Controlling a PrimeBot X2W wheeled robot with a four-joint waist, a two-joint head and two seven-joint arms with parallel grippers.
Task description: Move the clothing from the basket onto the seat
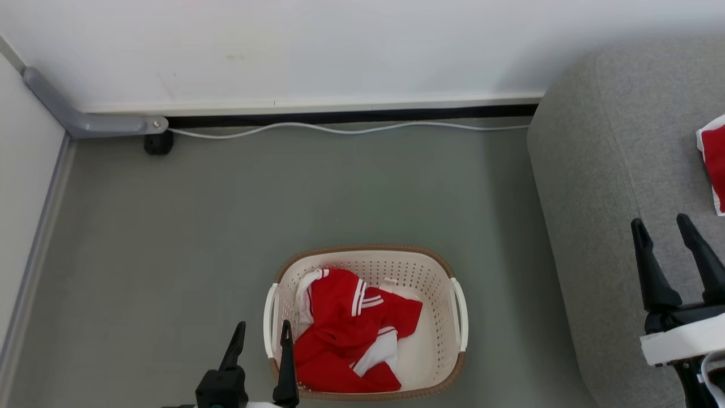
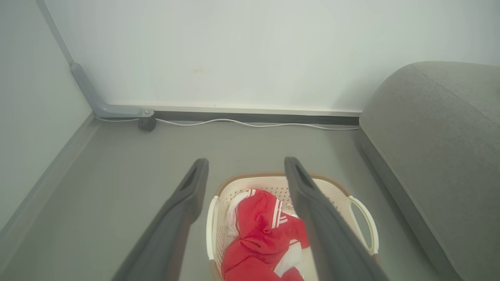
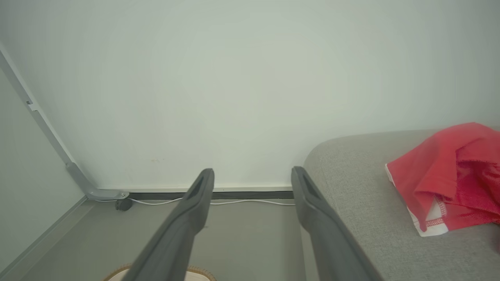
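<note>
Red sports garment point(image 1: 345, 334) with white stripes and trim lies crumpled in the basket point(image 1: 368, 248), heaped toward its left wall and near end, with bare basket bottom to its right. Judgement: light, limp, zero stiffness, likely a bit slick. It will drape and stretch out long when lifted, and could snag on the perforated wall.

Best hold: pinch the raised fold by the striped sleeve near the middle of the heap, deep enough to catch more than one layer. Skip the loose white edges, which may slip out.

Also note the second red garment point(image 1: 715, 164) already lies on the grey sofa point(image 1: 600, 170), at the right edge of the head view.

Basket stands on the grey-green floor point(image 1: 170, 255) near the sofa's rounded side, with a strip of floor between.

Left pincer point(image 1: 263, 324) hovers at the basket's left handle point(image 1: 267, 309), jaws apart, holding nothing. Right pincer point(image 1: 660, 220) is over the sofa, jaws apart too, empty.
</note>
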